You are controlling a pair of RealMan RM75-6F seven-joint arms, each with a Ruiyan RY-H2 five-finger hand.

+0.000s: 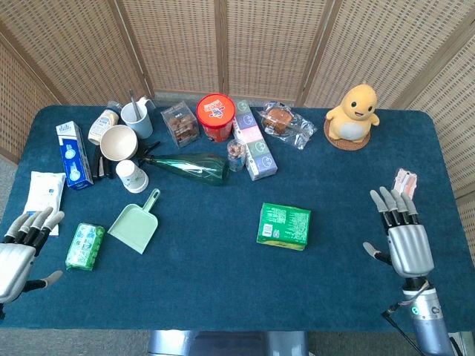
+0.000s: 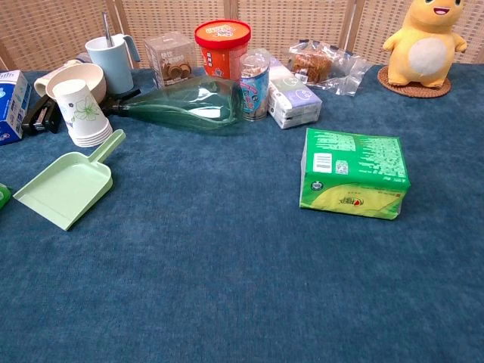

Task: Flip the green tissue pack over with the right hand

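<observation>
2 hands (image 1: 16, 256) (image 1: 407, 241), 1 green tissue pack (image 1: 283, 226), 1 dustpan (image 1: 135, 223).

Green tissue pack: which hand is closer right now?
Right. The right hand is open beside the green tissue pack, off to its right; the left hand sits at the table's far left edge.

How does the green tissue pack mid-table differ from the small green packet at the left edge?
The green tissue pack is a bigger, boxy block lying mid-table, printed in dark green with a yellow side band in the chest view. The small green packet is slimmer, paler and soft-looking, lying near the left hand, far from the right hand. The pack's top shows a white barcode label; the packet's print is too small to read. Both lie flat, untouched by either hand.
</observation>
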